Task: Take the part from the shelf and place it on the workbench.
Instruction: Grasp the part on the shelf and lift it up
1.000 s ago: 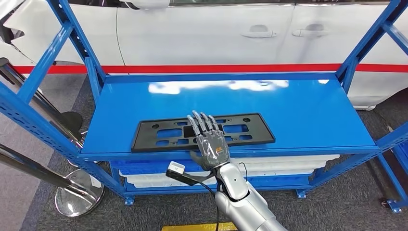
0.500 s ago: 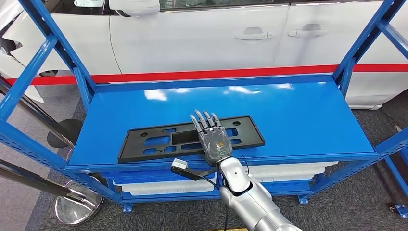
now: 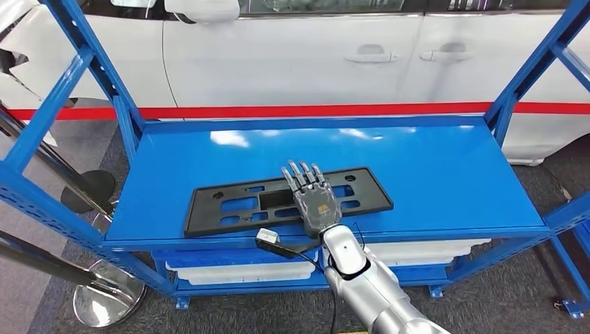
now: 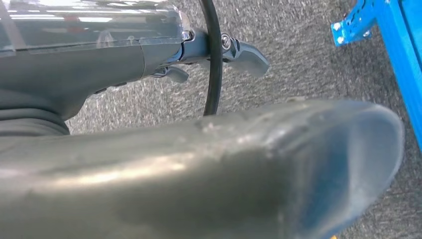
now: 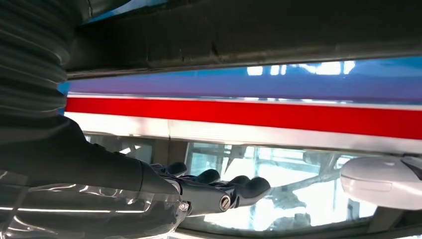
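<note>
On the blue shelf [image 3: 445, 181], a flat black slotted part [image 3: 236, 205] lies.

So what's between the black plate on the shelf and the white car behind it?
In the head view, bare blue shelf and a red barrier belt lie between the black plate and the white car.

Quick count: one black plastic part [image 3: 287, 200] lying on one blue shelf [image 3: 431, 174], one robot hand [image 3: 316, 202] over it, one white car [image 3: 299, 56] at the far side, and two chrome stanchion bases [image 3: 108, 299] on the floor, left.
</note>
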You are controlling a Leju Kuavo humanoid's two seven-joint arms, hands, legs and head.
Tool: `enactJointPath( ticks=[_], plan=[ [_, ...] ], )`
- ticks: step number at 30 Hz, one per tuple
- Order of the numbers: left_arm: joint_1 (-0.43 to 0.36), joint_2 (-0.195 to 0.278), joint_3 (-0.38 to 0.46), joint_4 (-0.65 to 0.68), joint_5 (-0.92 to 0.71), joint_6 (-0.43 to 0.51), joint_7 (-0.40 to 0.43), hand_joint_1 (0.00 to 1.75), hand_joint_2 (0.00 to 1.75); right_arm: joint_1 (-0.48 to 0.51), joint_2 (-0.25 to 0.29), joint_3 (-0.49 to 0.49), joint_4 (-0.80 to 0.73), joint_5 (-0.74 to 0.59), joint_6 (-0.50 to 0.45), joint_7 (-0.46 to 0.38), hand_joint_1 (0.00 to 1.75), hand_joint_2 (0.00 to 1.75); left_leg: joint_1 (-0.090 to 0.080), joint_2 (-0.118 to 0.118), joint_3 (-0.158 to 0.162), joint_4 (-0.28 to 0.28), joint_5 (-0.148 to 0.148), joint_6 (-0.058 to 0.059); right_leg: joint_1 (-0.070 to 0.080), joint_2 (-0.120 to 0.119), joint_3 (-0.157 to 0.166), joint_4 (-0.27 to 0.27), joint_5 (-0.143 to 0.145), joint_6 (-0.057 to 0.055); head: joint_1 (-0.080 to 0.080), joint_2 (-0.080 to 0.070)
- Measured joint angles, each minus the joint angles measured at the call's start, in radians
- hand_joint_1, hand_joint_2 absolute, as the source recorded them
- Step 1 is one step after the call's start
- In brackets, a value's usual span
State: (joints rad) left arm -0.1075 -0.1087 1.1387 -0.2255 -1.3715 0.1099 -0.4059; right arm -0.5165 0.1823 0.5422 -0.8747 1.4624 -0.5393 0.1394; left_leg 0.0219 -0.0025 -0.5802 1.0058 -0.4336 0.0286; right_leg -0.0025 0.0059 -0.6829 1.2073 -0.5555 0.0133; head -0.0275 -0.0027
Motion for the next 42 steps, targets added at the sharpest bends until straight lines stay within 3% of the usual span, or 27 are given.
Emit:
enactJointPath(
  ticks=[1, 2, 3, 4, 6, 8, 12, 14, 16, 17, 18, 19, 21, 23, 26, 28, 31, 32, 33, 34, 37, 39, 42],
  plan=[
    [0.000, 0.000, 0.000, 0.000, 0.000, 0.000, 0.000, 0.00, 0.00, 0.001, -0.003, 0.000, 0.004, 0.000, 0.001, 0.000, 0.65, 1.75, 0.000, 0.000, 0.000, 0.000, 0.000, 0.000, -0.003, 0.000, -0.030, 0.057, -0.020, 0.003, 0.000, 0.000],
    [0.001, 0.000, 0.000, 0.000, 0.000, 0.000, 0.000, 0.00, 0.00, 0.002, -0.006, 0.000, 0.007, 0.000, 0.003, 0.000, 1.09, 1.75, 0.000, 0.000, 0.000, 0.001, -0.001, 0.000, -0.005, 0.000, -0.048, 0.086, -0.021, 0.006, 0.000, 0.000],
    [0.001, 0.000, -0.001, 0.000, 0.000, 0.000, 0.000, 0.00, 0.00, 0.002, -0.008, 0.000, 0.011, -0.002, 0.008, -0.001, 1.52, 1.75, 0.000, -0.001, 0.001, 0.001, -0.002, -0.001, -0.008, -0.001, -0.046, 0.078, -0.004, 0.007, 0.000, 0.000],
    [0.001, 0.000, -0.001, 0.000, 0.000, 0.000, 0.000, 0.00, 0.00, 0.002, -0.009, 0.000, 0.014, -0.006, 0.013, -0.003, 1.74, 1.75, 0.000, -0.002, 0.003, 0.002, -0.004, -0.003, -0.010, -0.001, -0.024, 0.030, 0.030, 0.007, 0.000, 0.000],
    [0.001, -0.001, -0.003, 0.000, 0.001, 0.000, 0.000, 0.00, 0.00, 0.000, -0.010, 0.000, 0.019, -0.014, 0.023, -0.010, 1.75, 1.75, -0.002, -0.003, 0.006, 0.005, -0.009, -0.010, -0.010, -0.003, 0.044, -0.112, 0.095, 0.002, 0.000, 0.000],
    [0.001, -0.001, -0.004, 0.000, 0.001, 0.000, 0.000, 0.00, 0.00, -0.001, -0.010, 0.000, 0.023, -0.018, 0.027, -0.015, 1.75, 1.75, -0.005, -0.003, 0.006, 0.008, -0.013, -0.020, -0.006, -0.003, 0.078, -0.185, 0.114, -0.005, 0.000, 0.000],
    [0.001, -0.001, -0.004, 0.000, 0.002, 0.000, -0.001, 0.00, 0.00, -0.001, -0.011, 0.000, 0.029, -0.026, 0.032, -0.019, 1.75, 1.75, -0.003, -0.003, 0.002, 0.022, -0.028, -0.042, -0.007, -0.003, 0.082, -0.197, 0.115, -0.029, 0.000, 0.000],
    [0.001, -0.002, -0.004, 0.000, 0.004, -0.001, -0.001, 0.00, 0.00, -0.002, -0.011, 0.000, 0.030, -0.032, 0.034, -0.022, 1.75, 1.75, -0.001, -0.002, -0.036, 0.111, -0.080, -0.049, -0.009, -0.005, 0.087, -0.202, 0.117, -0.040, 0.000, 0.000],
    [0.003, -0.003, -0.004, 0.000, 0.008, -0.001, -0.002, 0.00, 0.00, -0.001, -0.011, 0.000, 0.033, -0.034, 0.035, -0.025, 1.71, 1.75, -0.001, -0.002, -0.101, 0.247, -0.139, -0.053, -0.006, -0.006, 0.088, -0.201, 0.115, -0.045, 0.000, 0.000],
    [0.005, -0.003, -0.004, 0.000, 0.009, -0.001, -0.002, 0.00, 0.00, 0.000, -0.011, 0.000, 0.035, -0.035, 0.035, -0.027, 1.70, 1.75, -0.001, -0.002, -0.122, 0.288, -0.147, -0.054, -0.004, -0.005, 0.088, -0.201, 0.114, -0.046, 0.000, 0.000],
    [0.006, -0.003, -0.004, 0.000, 0.010, 0.000, -0.002, 0.00, 0.00, 0.001, -0.011, 0.000, 0.037, -0.035, 0.035, -0.028, 1.68, 1.75, -0.001, -0.002, -0.127, 0.292, -0.136, -0.053, -0.003, -0.005, 0.090, -0.200, 0.112, -0.047, 0.000, 0.000],
    [0.007, -0.003, -0.004, 0.000, 0.011, 0.000, -0.002, 0.00, 0.00, 0.001, -0.011, 0.000, 0.037, -0.035, 0.036, -0.029, 1.69, 1.75, -0.001, -0.002, -0.110, 0.253, -0.106, -0.051, -0.002, -0.005, 0.092, -0.199, 0.111, -0.046, 0.000, 0.000],
    [0.006, -0.003, -0.004, 0.000, 0.012, 0.000, -0.002, 0.00, 0.00, 0.001, -0.011, 0.000, 0.038, -0.038, 0.037, -0.030, 1.70, 1.75, -0.003, -0.002, -0.045, 0.114, -0.039, -0.043, 0.001, -0.004, 0.096, -0.195, 0.106, -0.042, 0.000, 0.000],
    [0.006, -0.003, -0.004, 0.000, 0.013, 0.000, -0.002, 0.00, 0.00, 0.001, -0.011, -0.001, 0.039, -0.042, 0.038, -0.030, 1.70, 1.75, -0.007, -0.002, -0.004, 0.025, -0.012, -0.034, 0.004, -0.004, 0.095, -0.191, 0.103, -0.034, 0.000, 0.000],
    [0.007, -0.004, -0.004, 0.000, 0.014, 0.000, -0.002, 0.00, 0.00, 0.001, -0.011, -0.002, 0.040, -0.045, 0.039, -0.029, 1.71, 1.75, -0.009, -0.002, 0.000, 0.009, -0.009, -0.020, 0.002, -0.003, 0.094, -0.192, 0.103, -0.019, 0.000, 0.000],
    [0.007, -0.005, -0.004, 0.000, 0.015, -0.001, -0.003, 0.00, 0.00, 0.000, -0.011, -0.003, 0.041, -0.047, 0.041, -0.029, 1.71, 1.75, -0.004, 0.000, 0.004, -0.001, -0.002, -0.008, 0.001, -0.003, 0.080, -0.159, 0.078, -0.008, 0.000, 0.000],
    [0.007, -0.006, -0.004, 0.000, 0.017, -0.003, -0.004, 0.00, 0.00, 0.002, -0.012, -0.005, 0.044, -0.054, 0.048, -0.034, 1.72, 1.75, -0.003, 0.002, 0.003, -0.004, 0.000, 0.000, -0.004, -0.003, -0.006, 0.017, -0.011, 0.003, 0.000, 0.000],
    [0.007, -0.006, -0.004, 0.000, 0.017, -0.003, -0.005, 0.00, 0.00, 0.005, -0.012, -0.006, 0.045, -0.057, 0.049, -0.036, 1.72, 1.75, -0.003, 0.002, 0.003, -0.003, -0.001, 0.000, -0.006, -0.003, -0.032, 0.067, -0.025, 0.005, 0.000, 0.000],
    [0.008, -0.006, -0.004, 0.000, 0.017, -0.003, -0.005, 0.00, 0.00, 0.006, -0.013, -0.006, 0.046, -0.061, 0.048, -0.039, 1.72, 1.75, -0.003, 0.001, 0.004, -0.002, -0.002, 0.000, -0.008, -0.004, -0.041, 0.082, -0.020, 0.007, 0.000, 0.000],
    [0.008, -0.007, -0.004, 0.000, 0.018, -0.003, -0.005, 0.00, 0.00, 0.007, -0.013, -0.006, 0.046, -0.064, 0.047, -0.043, 1.72, 1.75, -0.003, 0.001, 0.005, -0.001, -0.003, -0.001, -0.010, -0.004, -0.030, 0.058, 0.005, 0.007, 0.000, 0.000],
    [0.009, -0.009, -0.004, 0.000, 0.021, -0.003, -0.006, 0.00, 0.00, 0.009, -0.013, -0.007, 0.039, -0.097, 0.037, -0.071, 1.71, 1.75, -0.004, -0.002, 0.009, 0.008, -0.013, -0.013, -0.013, -0.005, 0.063, -0.129, 0.093, 0.003, 0.000, 0.000],
    [0.011, -0.010, -0.003, 0.000, 0.030, -0.002, -0.012, 0.00, 0.00, 0.026, -0.012, -0.007, 0.008, -0.170, 0.023, -0.129, 1.71, 1.75, -0.006, -0.003, 0.008, 0.011, -0.017, -0.025, -0.009, -0.004, 0.086, -0.181, 0.100, -0.005, 0.000, 0.000],
    [0.019, -0.011, 0.005, 0.000, 0.052, 0.003, -0.027, 0.00, 0.00, 0.093, -0.008, -0.005, -0.128, -0.385, -0.015, -0.270, 1.75, 1.75, -0.001, -0.002, 0.008, 0.016, -0.027, -0.043, -0.006, -0.002, 0.089, -0.188, 0.102, -0.025, 0.000, 0.000]
  ],
)
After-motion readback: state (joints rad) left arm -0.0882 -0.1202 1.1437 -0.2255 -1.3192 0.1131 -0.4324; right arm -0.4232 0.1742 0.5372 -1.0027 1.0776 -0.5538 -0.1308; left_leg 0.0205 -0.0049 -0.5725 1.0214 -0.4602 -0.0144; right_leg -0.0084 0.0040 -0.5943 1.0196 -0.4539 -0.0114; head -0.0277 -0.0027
